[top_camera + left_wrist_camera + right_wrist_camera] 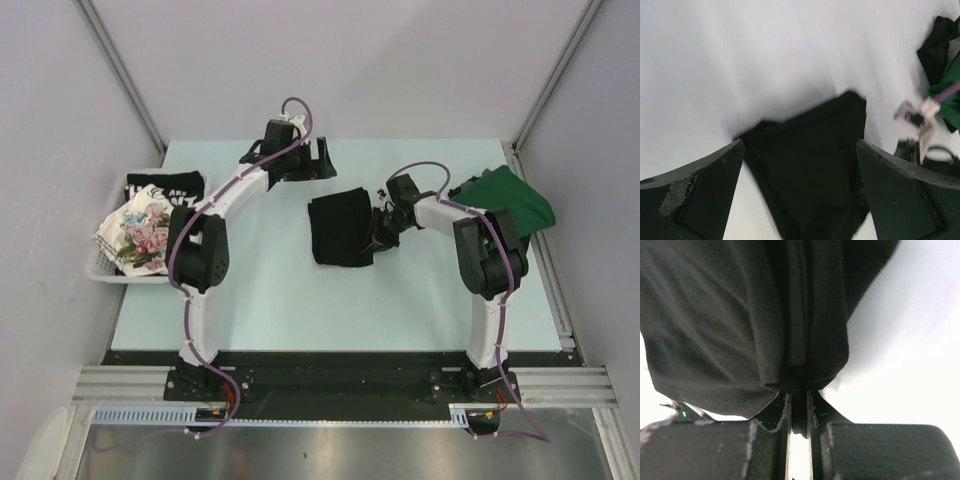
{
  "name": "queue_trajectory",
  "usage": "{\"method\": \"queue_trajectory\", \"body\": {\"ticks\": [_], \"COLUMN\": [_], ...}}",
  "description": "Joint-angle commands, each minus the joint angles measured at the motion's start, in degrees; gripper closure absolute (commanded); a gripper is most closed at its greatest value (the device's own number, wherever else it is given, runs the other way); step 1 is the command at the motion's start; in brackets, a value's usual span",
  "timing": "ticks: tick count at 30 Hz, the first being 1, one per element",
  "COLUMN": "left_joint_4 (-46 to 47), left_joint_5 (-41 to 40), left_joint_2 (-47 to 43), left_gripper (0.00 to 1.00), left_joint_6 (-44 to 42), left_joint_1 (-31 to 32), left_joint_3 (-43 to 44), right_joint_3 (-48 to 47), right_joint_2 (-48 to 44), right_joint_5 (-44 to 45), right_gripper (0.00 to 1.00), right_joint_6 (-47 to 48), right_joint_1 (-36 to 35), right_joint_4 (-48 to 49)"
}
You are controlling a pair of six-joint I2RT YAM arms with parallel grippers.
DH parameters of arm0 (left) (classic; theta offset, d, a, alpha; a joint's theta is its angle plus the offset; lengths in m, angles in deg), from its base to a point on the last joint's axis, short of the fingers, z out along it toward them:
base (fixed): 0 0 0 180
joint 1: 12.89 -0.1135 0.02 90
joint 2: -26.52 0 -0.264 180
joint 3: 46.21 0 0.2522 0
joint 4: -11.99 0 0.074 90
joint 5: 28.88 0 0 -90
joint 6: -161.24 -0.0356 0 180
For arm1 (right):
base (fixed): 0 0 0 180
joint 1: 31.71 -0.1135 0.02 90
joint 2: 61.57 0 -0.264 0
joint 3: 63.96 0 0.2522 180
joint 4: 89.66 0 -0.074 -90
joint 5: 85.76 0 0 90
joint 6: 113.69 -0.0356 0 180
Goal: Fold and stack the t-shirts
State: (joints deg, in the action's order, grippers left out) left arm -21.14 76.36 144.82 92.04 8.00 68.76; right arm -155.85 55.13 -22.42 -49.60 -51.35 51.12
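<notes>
Table [300, 300]: two black t-shirts [338, 230], one green t-shirt [515, 200]; basket [118, 277]: two.

The worktop [300, 300] is pale mint. At its centre lies the plain black t-shirt [338, 228], with no print. At three o'clock is the dark green t-shirt [515, 200]. At nine o'clock the white basket [103, 268] holds the black t-shirt with white lettering [165, 186] and the white floral t-shirt [135, 235], which has pink blooms and green leaves. The left end effector [322, 158] and right end effector [378, 235] are black, and the cables [300, 104] are purple.
</notes>
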Motion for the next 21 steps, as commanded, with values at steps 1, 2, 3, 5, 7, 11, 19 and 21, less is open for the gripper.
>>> {"method": "queue_trajectory", "body": {"ticks": [1,2,3,5,7,11,19,21], "left_joint_4": [2.3,2.4,1.7,-0.5,-1.5,0.9,4.6,6.4], "left_joint_5": [2.5,2.6,1.9,0.7,-0.8,-0.1,0.9,0.7], "left_joint_2": [4.2,4.5,4.6,4.8,3.9,0.3,-8.7,-11.1], "left_gripper": [0.00,0.00,0.01,0.00,0.01,0.01,0.00,0.00], "left_joint_6": [2.6,2.9,3.2,3.8,4.3,6.1,11.4,12.0], "left_joint_1": [-0.1,-0.1,-0.1,-0.3,-0.8,-1.3,-2.4,-2.4], "left_joint_3": [5.1,5.1,5.1,4.7,2.8,-4.8,-20.5,-25.2], "right_joint_3": [3.0,3.1,3.2,3.2,3.2,3.2,3.2,3.2], "right_joint_2": [-4.2,-4.6,-4.6,-4.7,-4.5,-3.9,-3.5,-3.6], "right_joint_5": [-0.6,-0.7,-0.5,-1.0,-1.1,-2.0,-3.1,-3.3], "right_gripper": [1.00,1.00,1.00,1.00,1.00,1.00,1.00,1.00], "right_joint_6": [2.1,2.1,1.9,1.7,1.4,1.1,1.0,0.8], "right_joint_1": [-0.5,-0.2,0.1,1.0,1.9,2.9,3.4,3.4], "right_joint_4": [-7.8,-7.8,-7.7,-7.3,-6.7,-5.8,-4.4,-4.3]}}
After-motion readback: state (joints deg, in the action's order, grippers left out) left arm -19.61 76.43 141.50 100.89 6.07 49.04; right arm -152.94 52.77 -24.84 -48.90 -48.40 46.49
